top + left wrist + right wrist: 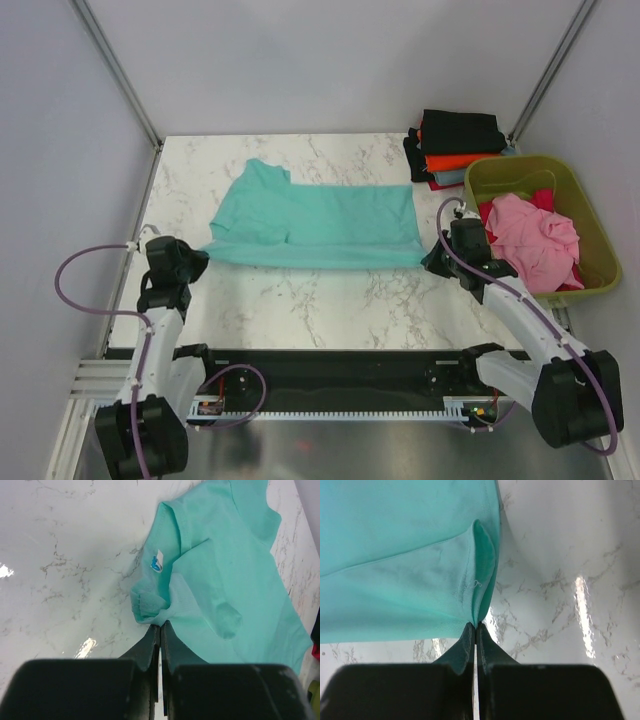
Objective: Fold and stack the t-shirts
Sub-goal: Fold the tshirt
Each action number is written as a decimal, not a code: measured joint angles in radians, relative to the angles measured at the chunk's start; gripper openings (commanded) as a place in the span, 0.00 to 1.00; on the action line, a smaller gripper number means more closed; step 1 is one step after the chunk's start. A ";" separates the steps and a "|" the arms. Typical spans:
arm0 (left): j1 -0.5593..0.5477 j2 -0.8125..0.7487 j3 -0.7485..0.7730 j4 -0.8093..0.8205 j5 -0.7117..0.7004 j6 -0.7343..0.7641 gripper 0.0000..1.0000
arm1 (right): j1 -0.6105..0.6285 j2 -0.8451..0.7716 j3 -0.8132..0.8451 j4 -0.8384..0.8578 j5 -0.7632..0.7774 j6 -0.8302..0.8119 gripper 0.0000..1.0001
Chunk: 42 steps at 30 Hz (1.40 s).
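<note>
A teal t-shirt (320, 222) lies spread across the middle of the marble table, folded lengthwise. My left gripper (200, 257) is shut on its near left corner, where the cloth bunches at the fingertips in the left wrist view (161, 624); a small blue-and-white label (157, 562) shows there. My right gripper (430, 262) is shut on the shirt's near right corner, seen in the right wrist view (478, 624). A stack of folded t-shirts (455, 148), black on top, then orange and red, sits at the far right. A crumpled pink t-shirt (532, 238) lies in the tub.
An olive-green plastic tub (590, 235) stands at the right edge, right behind my right arm. Grey walls and metal posts close the table on three sides. A black rail (330, 380) runs along the near edge between the arm bases.
</note>
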 measured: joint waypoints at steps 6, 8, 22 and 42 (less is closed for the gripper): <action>0.000 -0.168 0.005 -0.177 0.022 0.000 0.06 | 0.000 -0.163 -0.016 -0.112 0.002 0.020 0.00; 0.000 -0.209 0.014 -0.233 0.026 0.001 0.12 | 0.000 -0.220 -0.019 -0.145 0.003 0.048 0.02; 0.000 -0.383 0.244 -0.523 0.097 0.000 0.68 | 0.000 -0.514 -0.018 -0.372 0.084 0.224 0.98; -0.098 1.207 1.157 -0.092 0.264 0.265 0.60 | 0.000 -0.309 0.014 -0.239 -0.029 0.089 0.98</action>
